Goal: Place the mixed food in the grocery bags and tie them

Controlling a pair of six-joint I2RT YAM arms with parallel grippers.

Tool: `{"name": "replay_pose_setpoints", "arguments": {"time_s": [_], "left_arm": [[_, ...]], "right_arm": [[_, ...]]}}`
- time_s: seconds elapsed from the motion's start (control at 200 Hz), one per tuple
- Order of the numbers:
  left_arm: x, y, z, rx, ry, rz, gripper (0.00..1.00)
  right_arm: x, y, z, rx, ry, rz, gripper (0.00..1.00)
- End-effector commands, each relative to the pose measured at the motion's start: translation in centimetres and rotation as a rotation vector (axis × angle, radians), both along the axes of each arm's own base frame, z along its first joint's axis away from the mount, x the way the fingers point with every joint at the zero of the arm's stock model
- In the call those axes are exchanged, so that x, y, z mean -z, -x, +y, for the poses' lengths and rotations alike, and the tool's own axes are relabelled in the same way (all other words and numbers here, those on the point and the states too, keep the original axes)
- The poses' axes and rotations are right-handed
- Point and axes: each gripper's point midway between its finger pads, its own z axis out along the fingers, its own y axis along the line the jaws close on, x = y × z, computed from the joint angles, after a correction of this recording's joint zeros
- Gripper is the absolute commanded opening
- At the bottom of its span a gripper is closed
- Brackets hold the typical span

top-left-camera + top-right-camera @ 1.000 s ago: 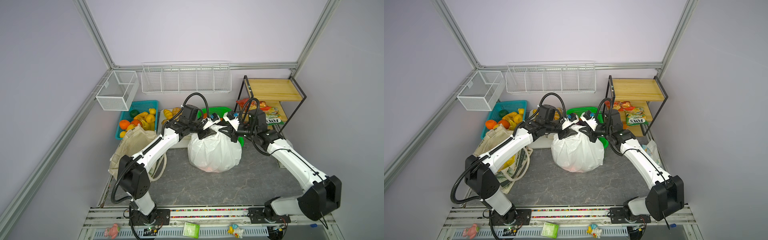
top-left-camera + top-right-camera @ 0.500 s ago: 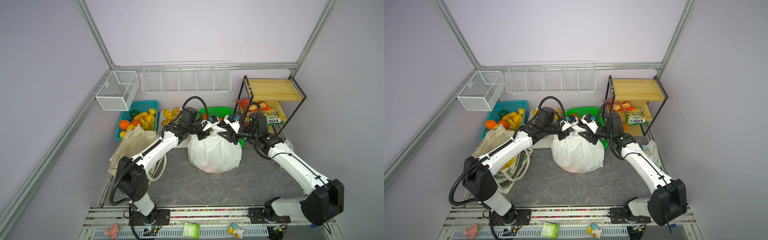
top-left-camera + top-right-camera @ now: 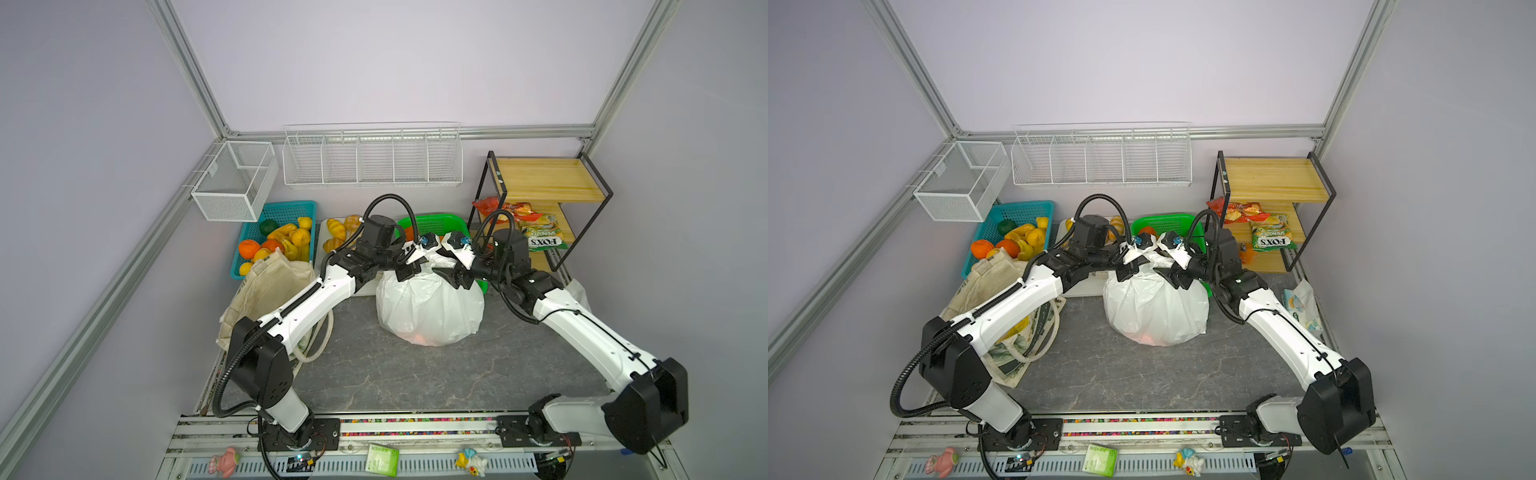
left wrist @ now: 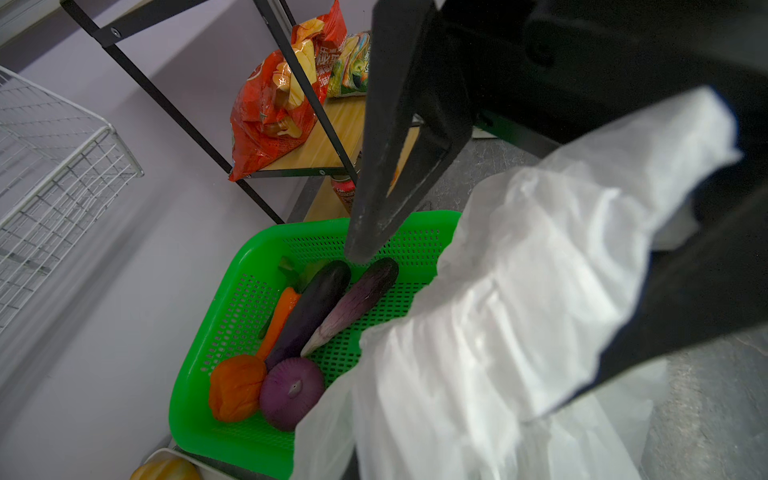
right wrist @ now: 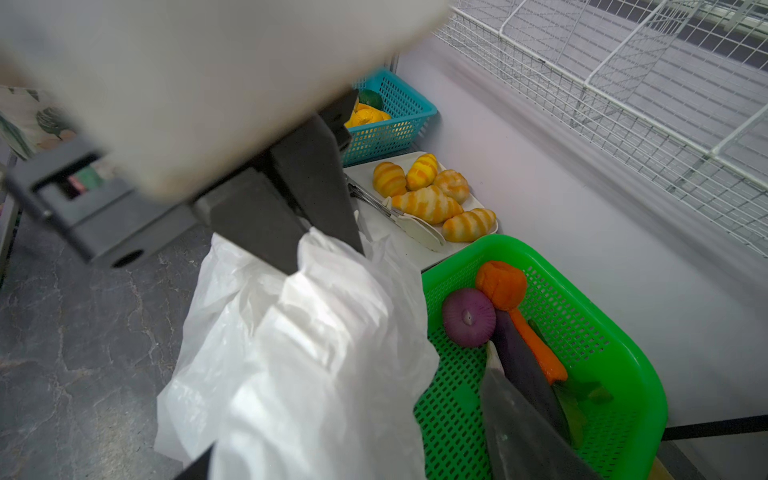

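Observation:
The white plastic grocery bag (image 3: 430, 307) (image 3: 1156, 309) stands full in mid-table, and something reddish shows through its base. My left gripper (image 3: 409, 272) (image 3: 1127, 272) is shut on a twisted handle at the bag's top; its black fingers (image 5: 316, 224) pinch the plastic. My right gripper (image 3: 451, 276) (image 3: 1173, 276) (image 5: 349, 395) is open, its fingers (image 4: 395, 166) spread wide either side of the bunched plastic. The cream canvas tote (image 3: 270, 286) (image 3: 984, 282) slumps at the left under my left arm. A purple onion (image 4: 291, 392) (image 5: 468, 318) and an orange carrot (image 4: 278, 320) lie in the green basket (image 4: 249, 249).
Behind the bag, the green basket (image 5: 623, 332) also holds two aubergines. A white tray of croissants (image 5: 432, 195) and a teal fruit basket (image 3: 274, 237) stand at the back left. A shelf with the FOX'S packet (image 3: 540, 241) is at the back right. A small printed packet (image 3: 1302, 305) lies by the right wall.
My left gripper has closed on the bag's handle. My right gripper has let go of the plastic and opened. Both stay at the bag's top.

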Motion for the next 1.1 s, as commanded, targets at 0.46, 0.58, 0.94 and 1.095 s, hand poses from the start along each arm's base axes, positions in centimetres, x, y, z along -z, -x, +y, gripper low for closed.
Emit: {"name": "replay_pose_setpoints", "arguments": {"time_s": [0.46,0.58,0.94,1.095], "left_arm": [[0.3,0.1,2.1,-0.093,-0.091,0.001,0.19],[0.4,-0.5,3.1,-0.152,-0.113,0.020,0.24],[-1.1,-0.6,2.7,-0.236,-0.014,0.174,0.03],[-2.4,1.2,2.1,-0.266,0.092,0.289,0.00]], "right_arm": [[0.9,-1.6,0.1,0.050,0.078,-0.036,0.06],[0.5,-1.5,0.0,0.059,0.059,-0.058,0.07],[-1.3,-1.8,0.2,0.143,-0.033,-0.159,0.07],[-2.5,-1.9,-0.4,0.182,-0.063,-0.208,0.06]]}}
